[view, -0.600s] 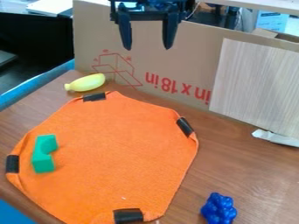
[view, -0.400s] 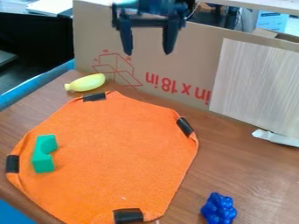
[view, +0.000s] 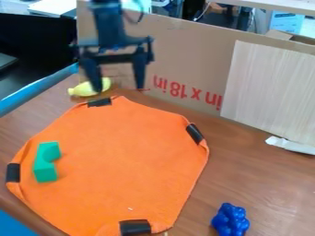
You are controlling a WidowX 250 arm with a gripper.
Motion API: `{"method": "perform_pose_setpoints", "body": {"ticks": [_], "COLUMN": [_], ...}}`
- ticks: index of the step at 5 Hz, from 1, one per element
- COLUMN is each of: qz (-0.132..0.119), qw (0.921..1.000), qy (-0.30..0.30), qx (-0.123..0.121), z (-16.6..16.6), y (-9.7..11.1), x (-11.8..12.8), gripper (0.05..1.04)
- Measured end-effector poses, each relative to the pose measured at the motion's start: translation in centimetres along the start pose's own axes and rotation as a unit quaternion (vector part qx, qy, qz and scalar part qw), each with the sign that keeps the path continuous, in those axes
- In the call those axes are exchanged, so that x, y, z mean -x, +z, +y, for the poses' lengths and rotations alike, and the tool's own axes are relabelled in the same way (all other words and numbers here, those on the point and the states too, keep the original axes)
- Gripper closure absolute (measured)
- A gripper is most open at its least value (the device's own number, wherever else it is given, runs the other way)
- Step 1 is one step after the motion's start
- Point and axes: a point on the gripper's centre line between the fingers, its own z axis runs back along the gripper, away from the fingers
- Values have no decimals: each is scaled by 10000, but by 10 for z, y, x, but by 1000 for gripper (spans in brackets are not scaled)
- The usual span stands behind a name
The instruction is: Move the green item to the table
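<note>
Green and notched along one side, the block [view: 42, 161] lies on the orange cloth [view: 123, 152], near its left edge and just beside a black strip [view: 13, 172], and its way to the wooden table [view: 246, 184] could go wrong in several ways. If the fingers come down too low, they could pinch the soft cloth along with the block, and the lift would then drag or bunch it up. If they close across the notch, they may find too little to bear on, and the block could twist or slip out. A release too close to the edge could leave it half on the cloth, or tipped against the strip, and a low sideways pass from here might knock the yellow banana-shaped toy [view: 80, 89]. As for the tool, the black gripper [view: 119, 89] hangs beyond the far edge of the cloth, well apart from the block, its two fingers spread wide with nothing held between them; one finger overlaps the yellow toy in the view, though whether it touches it I cannot tell
</note>
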Motion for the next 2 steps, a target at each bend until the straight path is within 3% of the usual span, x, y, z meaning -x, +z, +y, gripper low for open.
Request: {"method": "perform_pose_setpoints", "body": {"ticks": [1, 2], "qz": [-103, -560], "qw": [9999, 9981], "qy": [56, 224], "qx": [101, -148], "z": [29, 50], "y": [-25, -46], "x": [15, 25], "gripper": [83, 83]}}
